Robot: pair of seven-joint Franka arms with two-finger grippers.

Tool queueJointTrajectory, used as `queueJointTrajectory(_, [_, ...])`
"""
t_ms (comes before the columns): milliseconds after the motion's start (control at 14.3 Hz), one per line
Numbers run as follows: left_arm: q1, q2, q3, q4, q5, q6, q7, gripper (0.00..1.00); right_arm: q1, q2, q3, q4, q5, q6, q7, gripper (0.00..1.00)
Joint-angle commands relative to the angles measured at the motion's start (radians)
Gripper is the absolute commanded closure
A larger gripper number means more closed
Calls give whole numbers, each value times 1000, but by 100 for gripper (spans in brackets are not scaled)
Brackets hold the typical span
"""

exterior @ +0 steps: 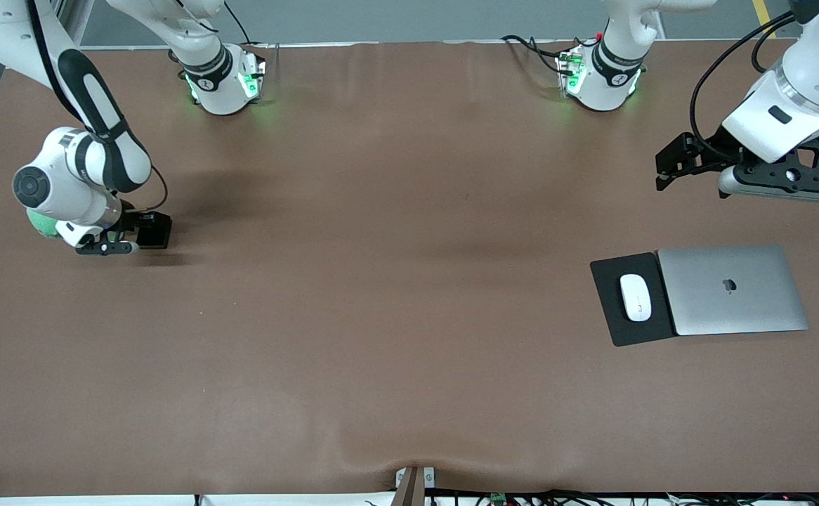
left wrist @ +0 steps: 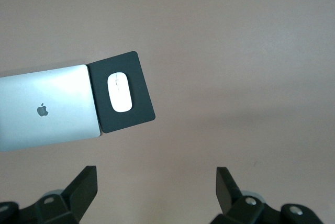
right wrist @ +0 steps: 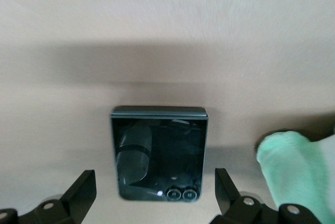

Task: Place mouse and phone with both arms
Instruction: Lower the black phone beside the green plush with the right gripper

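Observation:
The black glossy phone point(right wrist: 159, 153) lies flat on the brown table near the right arm's end. My right gripper point(right wrist: 155, 190) is low over it, open, with one finger on each side and not touching it. In the front view the phone shows beside the right gripper's fingers. The white mouse point(exterior: 636, 296) sits on a black mouse pad point(exterior: 610, 277) toward the left arm's end, and also shows in the left wrist view point(left wrist: 120, 92). My left gripper point(exterior: 669, 165) is open and empty in the air, over bare table beside the pad and laptop; it shows wide open in its wrist view point(left wrist: 157, 187).
A closed silver laptop point(exterior: 732, 289) lies against the mouse pad, toward the left arm's end of the table. A pale green cloth shows beside the phone. The brown table cover point(exterior: 395, 316) stretches between the two groups.

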Motion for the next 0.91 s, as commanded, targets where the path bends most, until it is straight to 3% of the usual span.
queueJointTrajectory(0, [8,-8,-6,11,-19,-4,-5,0,18,-80,9,104,4,-184,5,0])
queueJointTrajectory(210, [8,-10,-6,11,-19,-4,-5,0,31,-75,9,274,4,-369,5,0])
queueJointTrajectory(839, [16,-8,-6,13,-19,-4,-2,0,103,-63,8,655,-11,-664,8,0])
